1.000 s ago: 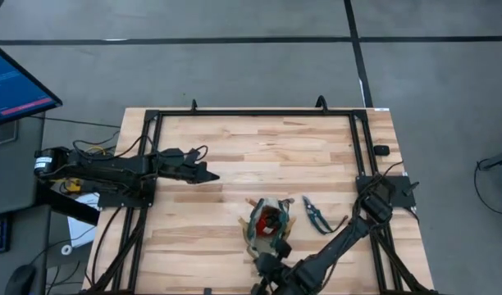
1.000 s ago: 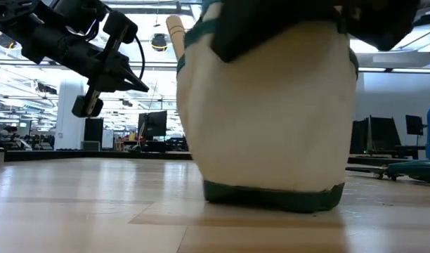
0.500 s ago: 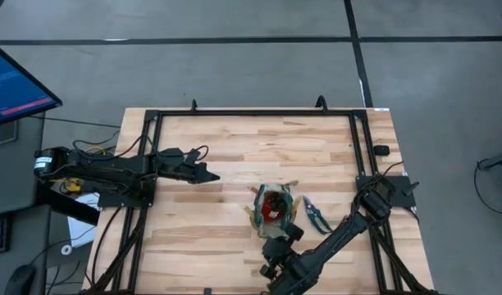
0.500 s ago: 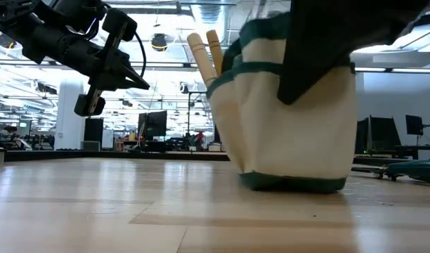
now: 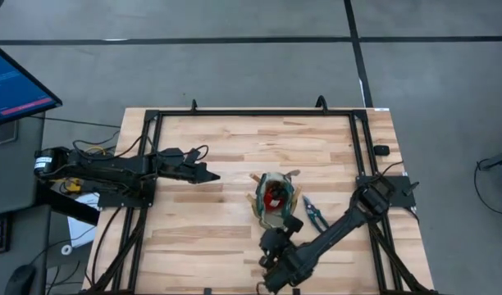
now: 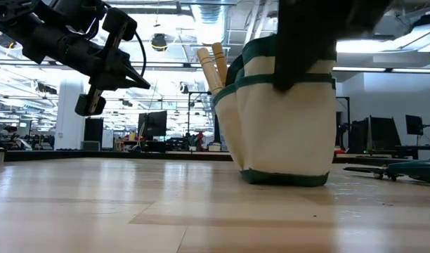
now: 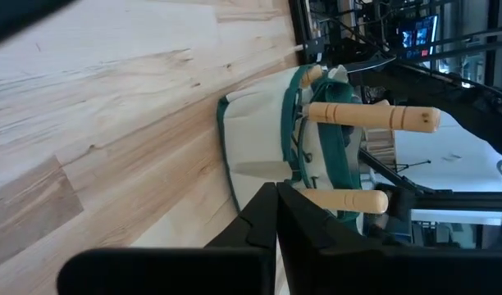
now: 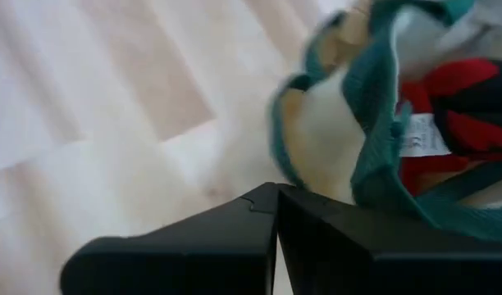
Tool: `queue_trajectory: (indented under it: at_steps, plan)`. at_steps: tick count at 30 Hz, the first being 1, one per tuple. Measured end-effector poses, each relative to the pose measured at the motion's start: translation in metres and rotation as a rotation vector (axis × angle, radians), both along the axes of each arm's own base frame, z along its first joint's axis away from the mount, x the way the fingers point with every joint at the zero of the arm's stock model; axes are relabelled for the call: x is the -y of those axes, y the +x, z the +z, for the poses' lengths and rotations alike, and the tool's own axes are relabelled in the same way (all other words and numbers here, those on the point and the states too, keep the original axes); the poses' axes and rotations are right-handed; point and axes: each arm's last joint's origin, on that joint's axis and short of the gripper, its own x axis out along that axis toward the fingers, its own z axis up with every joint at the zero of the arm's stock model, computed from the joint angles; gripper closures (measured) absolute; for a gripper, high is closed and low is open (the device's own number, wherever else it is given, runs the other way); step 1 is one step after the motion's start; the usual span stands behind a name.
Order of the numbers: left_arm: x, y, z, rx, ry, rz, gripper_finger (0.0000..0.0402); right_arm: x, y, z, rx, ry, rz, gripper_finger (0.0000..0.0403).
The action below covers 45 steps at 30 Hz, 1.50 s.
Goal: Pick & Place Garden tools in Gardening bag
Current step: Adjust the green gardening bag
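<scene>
The gardening bag (image 5: 273, 201) stands upright a little right of the middle of the wooden table (image 5: 235, 147), with two pale wooden handles (image 6: 213, 65) sticking up out of one end and something red (image 8: 448, 90) inside it. The right gripper (image 5: 277, 239) sits just at the bag's near edge, and from its own wrist camera the two dark fingers (image 8: 259, 238) lie pressed together with nothing between them, the bag's green trim (image 8: 370, 106) right in front of them (touching or not, I cannot tell). The pruning shears (image 5: 314, 213) lie flat on the wood just beside the bag, between it and the right arm, which stretches low and diagonally from its base at the table's right side. The left gripper (image 5: 208, 174) hangs above the table well off to the bag's left, its arm reaching straight out from the left edge, fingers closed and empty.
</scene>
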Motion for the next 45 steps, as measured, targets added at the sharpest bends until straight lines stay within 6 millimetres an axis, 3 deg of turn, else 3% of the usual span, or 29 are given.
queue_trajectory:
  at_steps: [5, 9, 22, 25, 30, 33, 39, 45]
  plan:
    - [0.000, 0.000, 0.000, 0.003, 0.032, -0.006, 0.0397, -0.016, -0.013, 0.041, 0.025, 0.072, 0.106, 0.0403]
    - [0.000, 0.000, 0.000, 0.004, 0.047, -0.009, 0.0394, -0.015, -0.025, 0.066, 0.054, 0.096, 0.124, 0.0403]
    - [0.000, 0.000, 0.000, 0.006, 0.077, -0.015, 0.0393, 0.034, -0.003, 0.065, -0.079, 0.022, 0.071, 0.0403]
    - [0.000, 0.000, 0.000, 0.006, 0.077, -0.015, 0.0393, 0.030, -0.008, 0.073, -0.060, 0.020, 0.088, 0.0403]
    - [0.000, 0.000, 0.000, 0.008, 0.081, -0.016, 0.0397, 0.007, -0.021, 0.107, 0.086, 0.079, 0.212, 0.0403]
    - [0.000, 0.000, 0.001, 0.008, 0.081, -0.015, 0.0395, 0.003, -0.016, 0.105, 0.072, 0.129, 0.268, 0.0403]
    - [0.000, 0.000, 0.001, 0.009, 0.081, -0.016, 0.0395, 0.019, -0.006, 0.085, -0.077, 0.127, 0.242, 0.0403]
    - [0.000, 0.000, 0.001, 0.008, 0.087, -0.017, 0.0395, 0.028, 0.002, 0.085, -0.120, 0.151, 0.268, 0.0403]
